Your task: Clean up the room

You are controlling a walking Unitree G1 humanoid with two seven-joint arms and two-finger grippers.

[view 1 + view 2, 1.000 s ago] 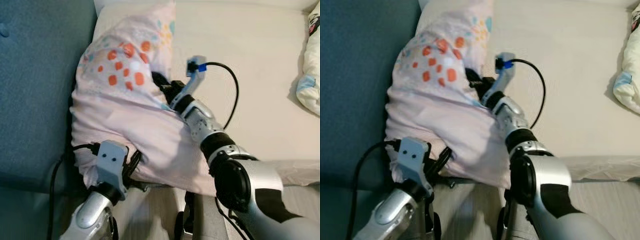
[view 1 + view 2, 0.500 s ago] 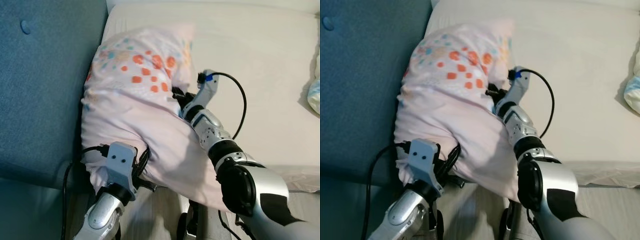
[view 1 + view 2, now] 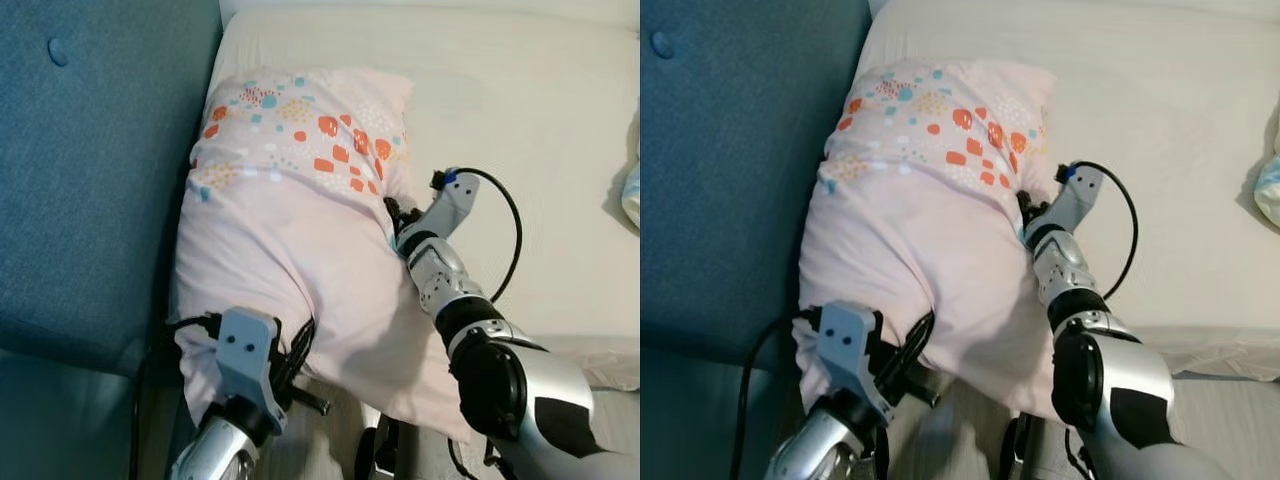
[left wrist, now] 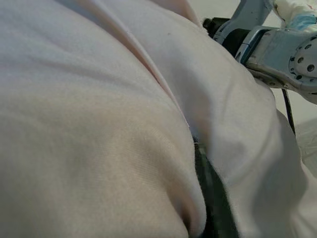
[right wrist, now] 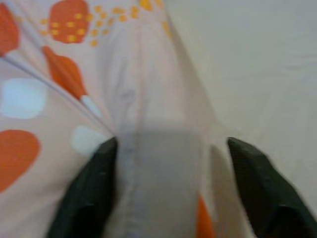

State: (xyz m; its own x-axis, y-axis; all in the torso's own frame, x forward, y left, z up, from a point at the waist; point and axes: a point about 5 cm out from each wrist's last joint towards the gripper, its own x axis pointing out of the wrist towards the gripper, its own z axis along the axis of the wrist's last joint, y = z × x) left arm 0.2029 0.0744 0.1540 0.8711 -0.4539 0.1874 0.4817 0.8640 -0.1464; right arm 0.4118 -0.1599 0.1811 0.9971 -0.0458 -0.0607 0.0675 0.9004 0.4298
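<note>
While the left gripper point(image 3: 290, 362) clamps the pillow point(image 3: 290, 230), the right gripper point(image 5: 173, 193) straddles its edge, fingers spread.

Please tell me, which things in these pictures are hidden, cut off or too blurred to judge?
- Left pincer: head views, a fingertip shows in a fold of the pink pillow; whether it grips is hidden.
- Right pincer: right wrist view is blurred; fingers straddle a pillow edge, contact unclear.
- Object at the bed's right side: cut off by the edge.
</note>
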